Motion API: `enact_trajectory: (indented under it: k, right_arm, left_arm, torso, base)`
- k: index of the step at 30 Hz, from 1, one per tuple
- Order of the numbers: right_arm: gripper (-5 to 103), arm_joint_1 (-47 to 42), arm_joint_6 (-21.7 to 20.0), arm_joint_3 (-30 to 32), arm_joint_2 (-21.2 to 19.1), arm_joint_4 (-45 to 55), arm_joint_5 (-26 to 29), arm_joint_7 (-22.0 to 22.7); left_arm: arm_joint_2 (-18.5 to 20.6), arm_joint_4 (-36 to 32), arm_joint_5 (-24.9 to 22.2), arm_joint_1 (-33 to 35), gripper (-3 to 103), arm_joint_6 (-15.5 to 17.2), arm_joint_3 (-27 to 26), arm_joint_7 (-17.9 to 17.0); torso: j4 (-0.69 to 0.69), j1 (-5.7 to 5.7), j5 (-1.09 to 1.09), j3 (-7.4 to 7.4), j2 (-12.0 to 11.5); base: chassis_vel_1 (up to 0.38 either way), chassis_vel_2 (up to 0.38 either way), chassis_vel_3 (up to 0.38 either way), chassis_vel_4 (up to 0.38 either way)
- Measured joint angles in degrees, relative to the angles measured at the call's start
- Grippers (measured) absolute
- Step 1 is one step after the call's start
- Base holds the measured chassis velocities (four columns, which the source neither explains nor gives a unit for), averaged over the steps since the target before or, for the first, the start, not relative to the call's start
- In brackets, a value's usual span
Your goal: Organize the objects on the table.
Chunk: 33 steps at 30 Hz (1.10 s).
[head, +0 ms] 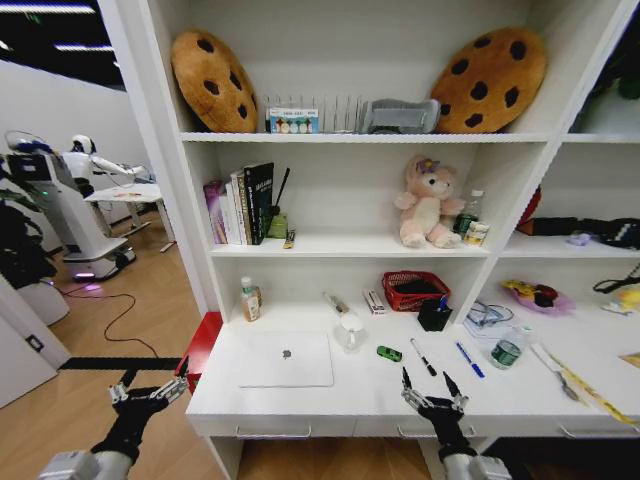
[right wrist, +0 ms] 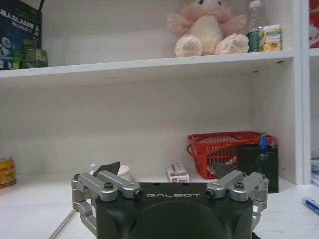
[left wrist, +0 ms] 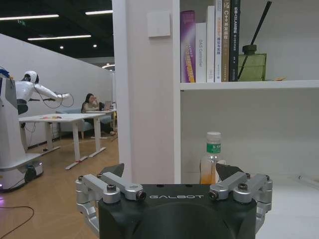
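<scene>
The silver laptop (head: 286, 358) lies shut on the white table (head: 360, 398). To its right lie a small green toy car (head: 389, 353), a black pen (head: 423, 356) and a blue pen (head: 469, 359). A black pen cup (head: 434, 315) (right wrist: 256, 159) stands by the shelf post. The white-capped bottle (head: 250, 299) (left wrist: 212, 164) stands at the back left. My right gripper (head: 432, 393) (right wrist: 167, 172) hovers open over the table's front edge, just before the black pen. My left gripper (head: 150, 390) (left wrist: 169, 172) hangs open beyond the table's left end, holding nothing.
A red basket (head: 415, 290), a small box (head: 374, 302) and a clear jar (head: 350, 331) sit at the back. A water bottle (head: 508, 348) and glasses (head: 488, 315) lie to the right. Shelves above hold books (head: 240, 205) and a plush bear (head: 428, 205). Another robot (head: 60, 215) stands far left.
</scene>
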Motion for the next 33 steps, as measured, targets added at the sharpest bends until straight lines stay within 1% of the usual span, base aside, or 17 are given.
enact_trajectory:
  k: [2,3,4,5,6,8,9,11,12,13,17,25,27,28,29,30,33]
  right_arm:
    - [100,0.56,-0.69,0.67,-0.94,-0.74,1.23,-1.19]
    - [100,1.16,-1.21,1.68,-2.11,-2.47,1.85,-2.47]
    - [100,1.76,-1.66,3.61,-3.58,-5.2,2.02,-6.16]
    - [100,1.76,-1.66,3.61,-3.58,-5.2,2.02,-6.16]
    - [100,1.98,-1.88,5.09,-4.66,-7.09,3.07,-10.49]
    - [100,3.25,-2.04,9.76,-8.97,-13.58,6.62,-26.24]
    - [100,3.25,-2.04,9.76,-8.97,-13.58,6.62,-26.24]
    - [100,6.76,-0.86,13.84,-12.52,-19.41,7.13,-40.61]
    - [100,6.76,-0.86,13.84,-12.52,-19.41,7.13,-40.61]
    - [100,9.11,-0.47,15.64,-14.83,-22.11,7.69,-45.06]
    - [100,14.64,-0.66,15.89,-18.96,-25.76,10.39,-47.68]
    - [100,21.73,-1.45,12.94,-21.59,-32.56,10.23,-50.07]
    - [100,27.97,-2.72,8.84,-23.76,-40.47,10.06,-57.03]
    - [100,27.97,-2.72,8.84,-23.76,-40.47,10.06,-57.03]
    - [100,31.24,-3.65,5.28,-24.39,-43.69,10.49,-60.78]
    - [100,34.56,-4.21,1.81,-23.94,-45.5,10.67,-61.83]
    - [100,36.99,-4.21,0.16,-23.73,-47.32,10.46,-61.81]
  left_arm:
    - [0.02,0.02,0.0,-0.01,100,0.0,0.01,-0.01]
    - [0.03,0.04,0.0,-0.02,100,0.0,0.02,-0.03]
    - [0.05,0.05,-0.01,-0.04,100,0.01,0.03,-0.04]
    - [0.05,0.05,-0.01,-0.04,100,0.01,0.03,-0.04]
    - [0.07,0.06,-0.02,-0.05,100,0.0,0.04,-0.05]
    - [0.11,0.08,-0.03,-0.07,100,0.0,0.04,-0.08]
    - [0.11,0.08,-0.03,-0.07,100,0.0,0.04,-0.08]
    - [0.13,0.09,-0.05,-0.08,100,0.01,0.07,-0.09]
    - [0.13,0.09,-0.05,-0.08,100,0.01,0.07,-0.09]
    - [0.13,0.11,-0.07,-0.08,100,0.01,0.07,-0.1]
    - [0.16,0.12,-0.09,-0.1,100,0.0,0.09,-0.11]
    - [0.17,0.14,-0.1,-0.1,100,0.01,0.1,-0.14]
    - [0.18,0.15,-0.13,-0.1,100,0.0,0.11,-0.14]
    - [0.18,0.15,-0.13,-0.1,100,0.0,0.11,-0.14]
    - [0.19,0.15,-0.13,-0.09,100,-0.01,0.1,-0.14]
    - [0.2,0.15,-0.13,-0.09,100,-0.02,0.1,-0.14]
    - [0.21,0.15,-0.13,-0.09,100,-0.03,0.11,-0.14]
  torso:
    - [0.0,0.0,0.01,0.0,0.0]
    - [0.0,0.0,0.01,0.0,0.0]
    - [0.0,0.0,0.03,0.0,0.0]
    - [0.0,0.0,0.03,0.0,0.0]
    - [-0.01,0.0,0.03,0.0,0.0]
    - [-0.03,0.0,0.03,0.0,0.0]
    - [-0.03,0.0,0.03,0.0,0.0]
    - [-0.02,0.0,0.06,0.0,0.0]
    - [-0.02,0.0,0.06,0.0,0.0]
    - [0.0,0.0,0.02,0.0,0.0]
    - [0.0,0.0,0.01,0.01,-0.01]
    - [0.0,0.01,0.03,0.01,-0.01]
    - [-0.01,0.01,0.01,0.01,-0.01]
    - [-0.01,0.01,0.01,0.01,-0.01]
    - [-0.02,0.01,0.02,0.01,-0.01]
    - [0.0,0.01,0.01,0.01,-0.01]
    - [-0.01,0.01,0.01,0.0,-0.01]
  base:
    - [0.0,0.0,0.0,0.0]
    - [0.0,0.0,0.0,0.0]
    - [0.0,0.0,0.0,0.0]
    - [0.0,0.0,0.0,0.0]
    - [0.0,0.0,0.0,0.0]
    - [0.0,0.0,0.0,0.0]
    - [0.0,0.0,0.0,0.0]
    - [0.0,0.0,0.0,0.0]
    - [0.0,0.0,0.0,0.0]
    - [0.0,0.0,0.0,0.0]
    - [0.0,0.0,0.0,0.0]
    - [0.0,0.0,0.0,0.0]
    - [0.0,0.0,0.0,0.0]
    - [0.0,0.0,0.0,0.0]
    - [0.0,0.0,0.0,0.0]
    - [0.0,0.0,0.0,0.0]
    - [0.0,0.0,0.0,0.0]
